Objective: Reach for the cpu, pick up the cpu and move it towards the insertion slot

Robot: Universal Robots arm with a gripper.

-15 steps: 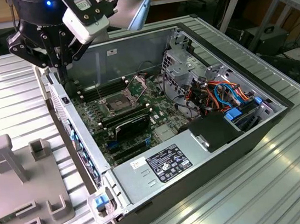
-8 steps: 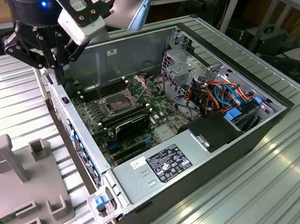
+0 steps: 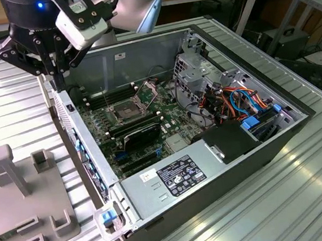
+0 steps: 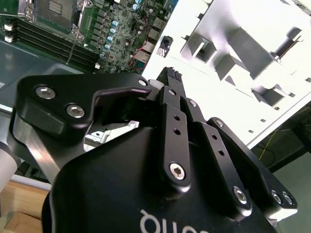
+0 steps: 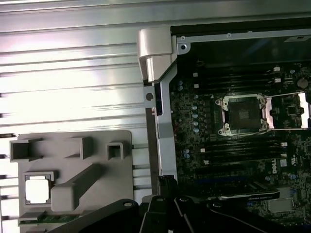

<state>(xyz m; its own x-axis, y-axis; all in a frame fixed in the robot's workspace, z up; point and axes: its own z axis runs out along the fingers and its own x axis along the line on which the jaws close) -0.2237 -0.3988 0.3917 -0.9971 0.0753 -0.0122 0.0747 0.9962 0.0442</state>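
Two targets lie on opposite sides of the claw point(image 3: 59, 79), which hangs above the side wall of the open computer case point(image 3: 89, 159). Away from the case and lower than the claw, the cpu point(image 5: 38, 189) lies flat, pale face up, in a square recess of the grey fixture point(image 5: 121, 179) on the ribbed metal counter point(image 5: 73, 73). Nothing touches it. On the claw's other side, down inside the case, the insertion slot point(image 5: 241, 115) shows a dark centre within a silver frame, with its load plate point(image 3: 148, 89) swung up and clear.

The claw is clenched on nothing. It carries no chip, since the cpu sits in its recess, well apart from the claw.

Step in hand, as judged: the reach, barely begun.

To do it well, the claw should arrive directly above the chip and square to its edges before descending, because the recess walls appear to leave little room around it. A raised bar point(image 5: 75, 187) of the fixture stands just beside the recess, so the grip is better taken across the two edges that keep the claw off that bar. The chip is thin and flat, which calls for a light, level hold on its rim and a straight lift out of the recess. The case wall stands between the fixture and the slot, so the carry needs height enough to pass over it.
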